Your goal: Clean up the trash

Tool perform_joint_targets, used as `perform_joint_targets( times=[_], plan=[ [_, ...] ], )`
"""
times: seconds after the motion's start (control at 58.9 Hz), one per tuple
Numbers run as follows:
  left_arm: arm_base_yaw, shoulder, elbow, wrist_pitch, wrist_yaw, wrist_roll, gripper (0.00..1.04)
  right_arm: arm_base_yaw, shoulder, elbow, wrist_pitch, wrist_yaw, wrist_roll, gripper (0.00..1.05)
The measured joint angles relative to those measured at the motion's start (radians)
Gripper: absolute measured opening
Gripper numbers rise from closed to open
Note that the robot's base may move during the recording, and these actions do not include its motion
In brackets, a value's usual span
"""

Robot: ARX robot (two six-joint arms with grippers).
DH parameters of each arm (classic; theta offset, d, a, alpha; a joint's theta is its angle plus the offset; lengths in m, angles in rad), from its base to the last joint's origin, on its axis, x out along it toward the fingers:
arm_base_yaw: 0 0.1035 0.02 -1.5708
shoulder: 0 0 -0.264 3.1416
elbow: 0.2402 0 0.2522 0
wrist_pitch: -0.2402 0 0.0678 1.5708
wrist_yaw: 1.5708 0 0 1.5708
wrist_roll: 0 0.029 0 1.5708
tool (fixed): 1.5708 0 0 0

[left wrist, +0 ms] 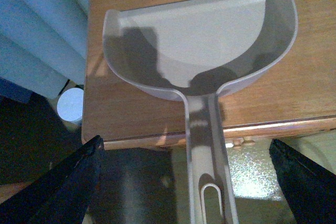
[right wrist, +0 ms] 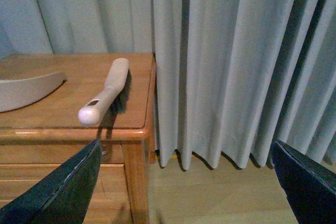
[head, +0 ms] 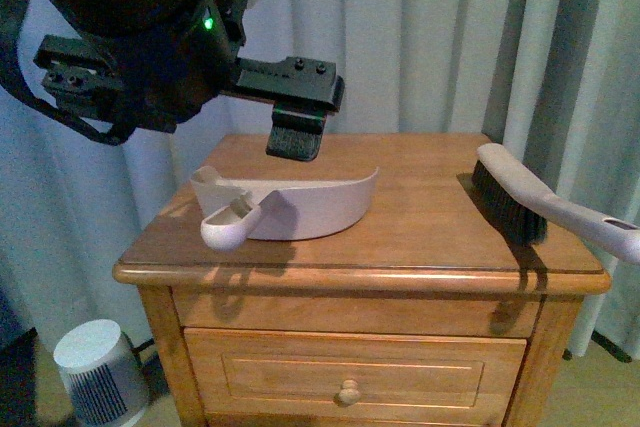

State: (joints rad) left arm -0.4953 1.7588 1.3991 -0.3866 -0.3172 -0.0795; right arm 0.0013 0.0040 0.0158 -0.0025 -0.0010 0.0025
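Note:
The trash is out of view in all three pictures. A pinkish-beige dustpan (head: 310, 202) lies on the wooden cabinet top (head: 420, 237), its long handle sticking out over the front edge. My left gripper (head: 297, 137) hovers open above the pan. In the left wrist view the dustpan (left wrist: 199, 35) looks empty, and its handle runs between the spread fingers of the left gripper (left wrist: 186, 182) without touching them. My right gripper (right wrist: 181, 192) is open and holds nothing, out past the cabinet's right side over the floor.
A long-handled brush (head: 530, 197) lies on the right of the cabinet top, its handle past the edge; the right wrist view shows the brush (right wrist: 105, 95) too. Grey curtains (head: 440, 37) hang behind. A small white appliance (head: 95, 367) stands on the floor at the left.

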Motion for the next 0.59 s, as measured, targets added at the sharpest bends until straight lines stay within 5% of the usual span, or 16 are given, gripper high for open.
perform_joint_targets(
  times=[0.594],
  plan=[
    [-0.005,0.135,-0.023,0.084,0.005,-0.032,0.97,0.000,0.000,0.000,0.000,0.000,0.000,0.97]
  ],
)
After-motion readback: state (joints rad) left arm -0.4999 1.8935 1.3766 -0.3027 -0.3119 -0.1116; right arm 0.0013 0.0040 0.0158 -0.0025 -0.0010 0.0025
